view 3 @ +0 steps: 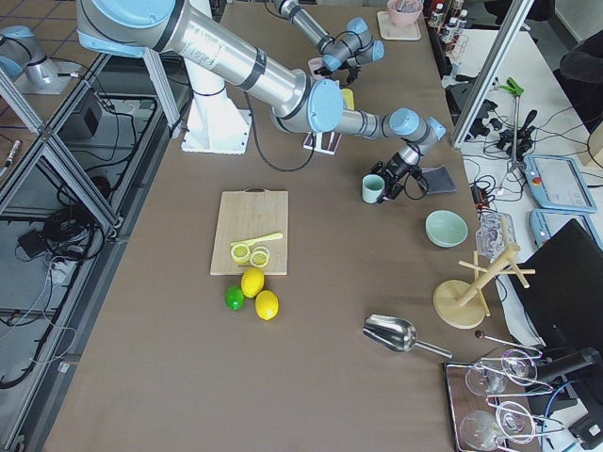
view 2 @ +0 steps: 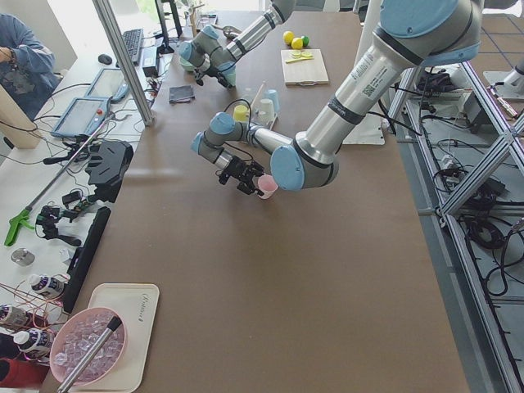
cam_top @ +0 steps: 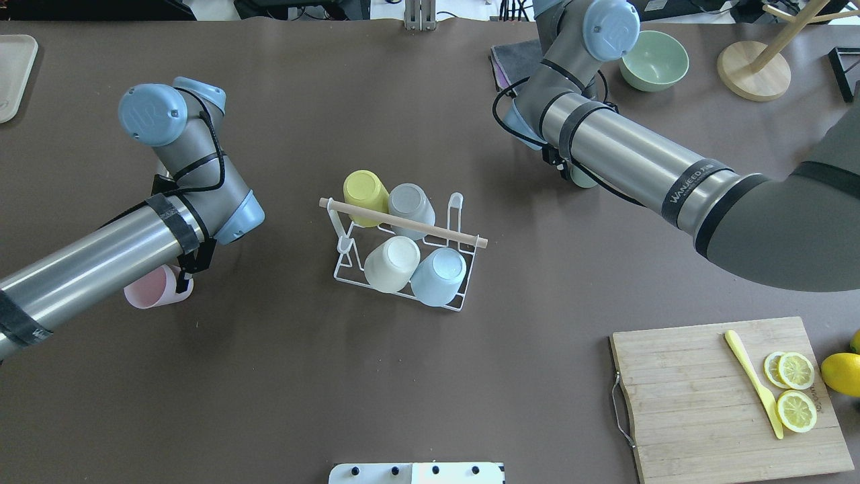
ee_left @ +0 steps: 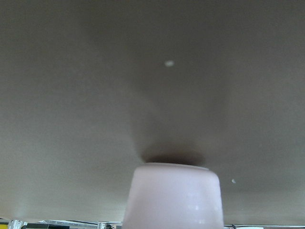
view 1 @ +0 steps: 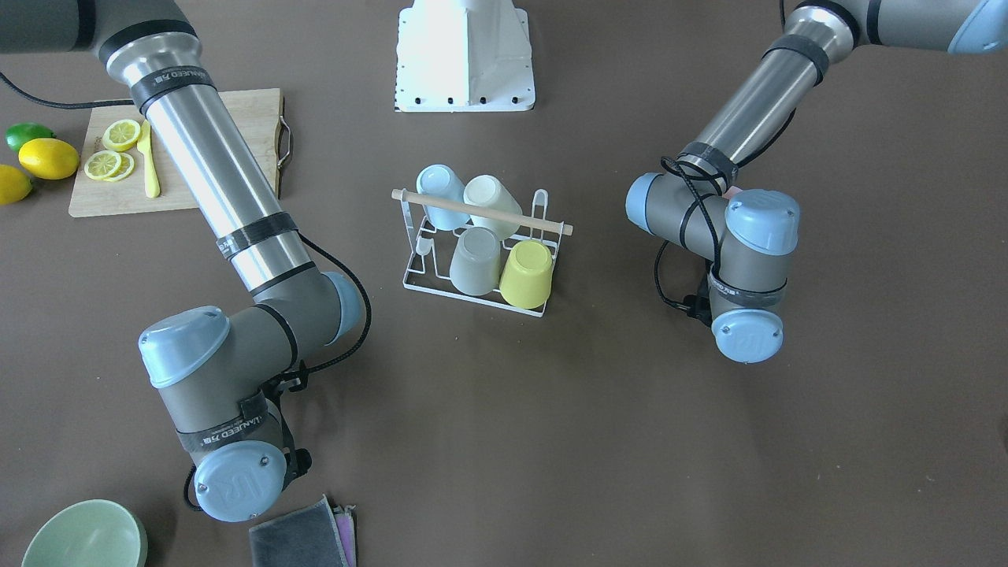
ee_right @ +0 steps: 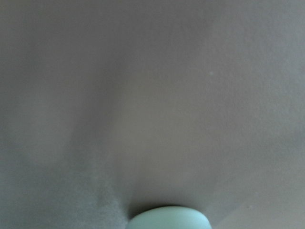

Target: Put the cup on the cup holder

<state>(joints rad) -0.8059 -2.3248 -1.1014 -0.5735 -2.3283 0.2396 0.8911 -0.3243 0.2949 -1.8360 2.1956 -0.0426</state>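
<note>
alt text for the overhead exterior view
A white wire cup holder stands mid-table holding four upside-down cups: yellow, grey, cream and blue. The left arm hangs over a pink cup at left; the right arm enters from the right.

left gripper (view 2: 250,180): buried under its wrist from overhead and front; side view too small to read the jaws. pink cup (cam_top: 144,292) half covered by the forearm; in left wrist view it's cropped at 6 o'clock. right gripper (view 3: 391,181): same story, jaw state unreadable. green cup (ee_right: 169,218) blurred, cropped at 6 o'clock. green bowl (view 1: 79,531) cut off at 7 o'clock in front view.
</note>
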